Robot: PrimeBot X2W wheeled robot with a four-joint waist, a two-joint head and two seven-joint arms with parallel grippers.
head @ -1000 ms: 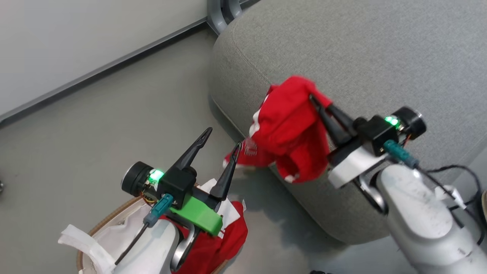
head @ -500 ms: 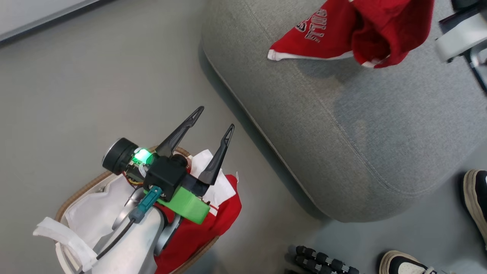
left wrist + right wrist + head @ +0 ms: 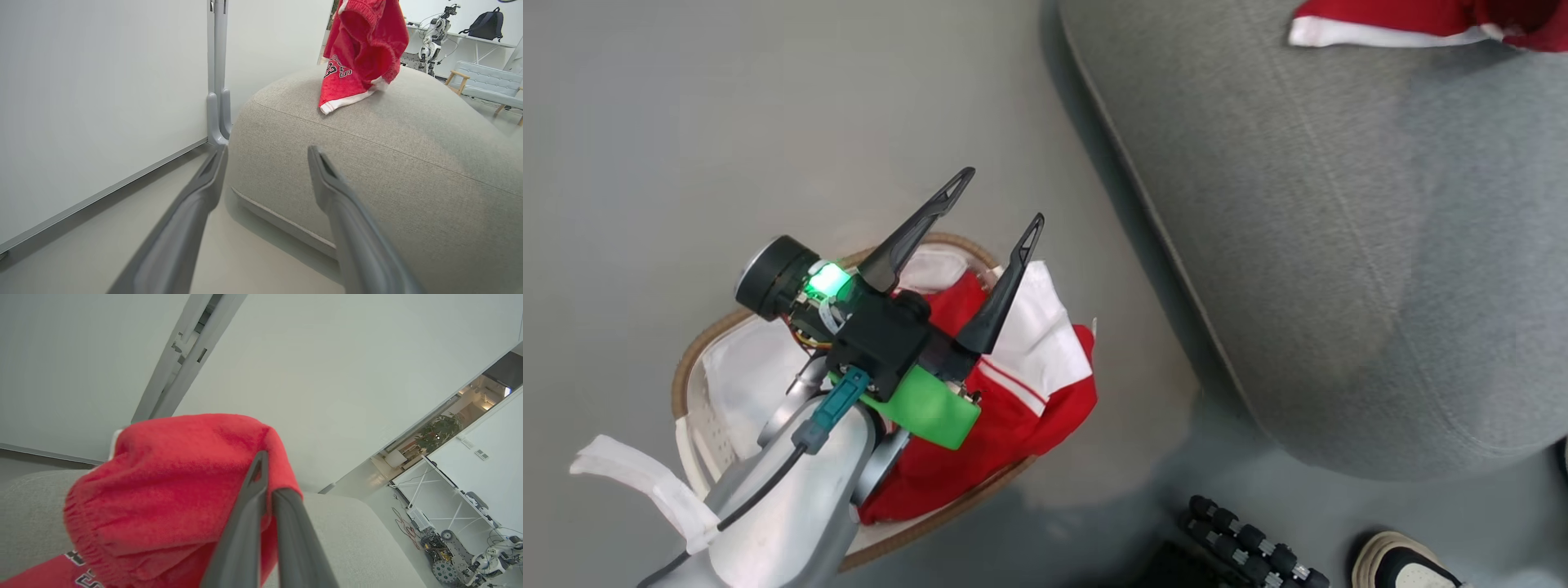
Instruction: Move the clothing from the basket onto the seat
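The left gripper hangs over the basket with its two long dark fingers spread wide and nothing between them, and from its own wrist view that left gripper points at the side of the seat. Below it, one oval white-lined laundry basket with a brown woven rim stands on the grey floor, just beside the one large rounded grey woven seat cushion. Now count the clothing: two red garments! The first red garment with a white panel and thin white stripes lies in the basket, spilling over the rim on the seat side, with the white cloth liner bunched up beside it. The second red garment with white trim and dark lettering hangs over the top of the seat, its white-edged hem touching the cushion. Up there the right gripper is pinched tight on a fold of that soft red cloth, fingers pressed together, the grey cushion underneath. One person's pale-soled shoe stands on the floor near the seat's rounded end.
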